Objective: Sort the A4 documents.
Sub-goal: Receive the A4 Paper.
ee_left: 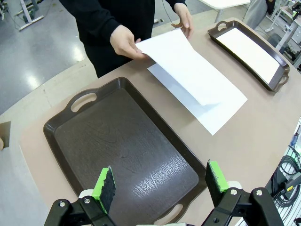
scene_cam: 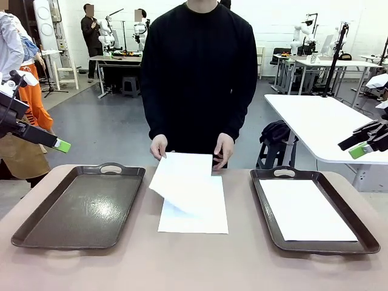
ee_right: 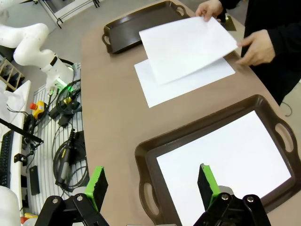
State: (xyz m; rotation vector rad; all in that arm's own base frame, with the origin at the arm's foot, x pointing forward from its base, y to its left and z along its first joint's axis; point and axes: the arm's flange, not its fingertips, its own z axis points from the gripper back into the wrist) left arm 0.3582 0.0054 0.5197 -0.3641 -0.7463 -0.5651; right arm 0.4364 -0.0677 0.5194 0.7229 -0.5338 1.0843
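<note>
raised sheet (scene_cam: 180, 180) hides part of sheet beneath (scene_cam: 200, 221).

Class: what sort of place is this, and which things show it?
Probably a robotics lab: a robot's green-padded left hand, open, faces a dark brown tray, white worktables stand on a bare grey floor, and cables with a red stop button lie beside the table.

Grey floor (scene_cam: 97, 127), white back wall (scene_cam: 267, 18), white table (scene_cam: 315, 121) at right, perhaps a stool (scene_cam: 130, 85) far off
</note>
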